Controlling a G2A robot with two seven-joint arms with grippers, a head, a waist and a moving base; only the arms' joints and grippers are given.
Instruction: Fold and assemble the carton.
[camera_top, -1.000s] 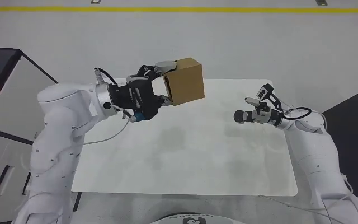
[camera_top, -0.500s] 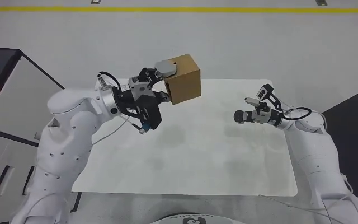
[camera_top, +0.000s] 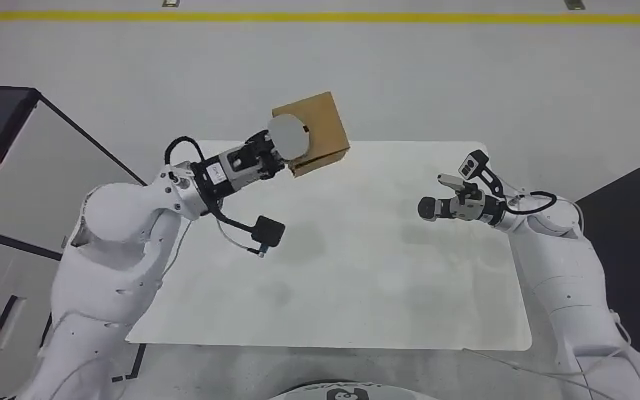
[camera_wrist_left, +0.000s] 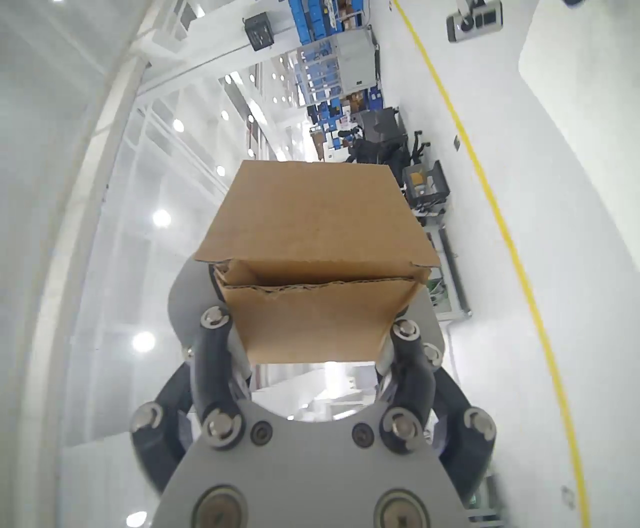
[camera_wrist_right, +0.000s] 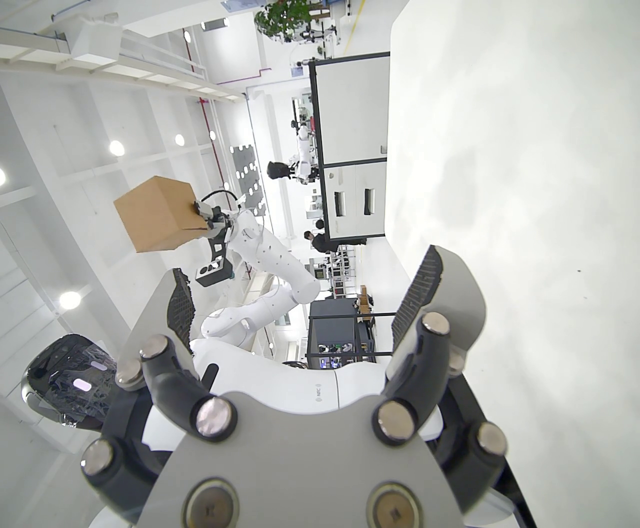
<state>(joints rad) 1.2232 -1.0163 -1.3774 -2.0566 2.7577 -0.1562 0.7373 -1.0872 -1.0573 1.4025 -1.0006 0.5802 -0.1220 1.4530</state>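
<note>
Our left tool (camera_top: 288, 140) is clenched on the carton (camera_top: 314, 130). In the top view one grey finger (camera_top: 287, 132) covers part of the carton's near end, so we cannot make out how that end is folded. In the left wrist view the fingers (camera_wrist_left: 182, 300) pinch a flap of the carton (camera_wrist_left: 312, 225) from both sides. A ragged corrugated edge runs across the flap, and a broad plain face shows beyond.

The carton is plain brown and tilted, over the far edge of the counter (camera_top: 400, 300), toward the left. The right wrist view shows the carton (camera_wrist_right: 155, 215) up in the air.

Our right tool (camera_top: 428, 208) hangs over the right side of the counter, near its right edge. In its own view the right tool (camera_wrist_right: 305, 290) is released, fingers spread wide.

The two tools are well apart, with white counter top between them. A yellow floor line (camera_top: 320, 16) runs well beyond the far edge. A black frame (camera_top: 30, 100) stands just left of the counter.
</note>
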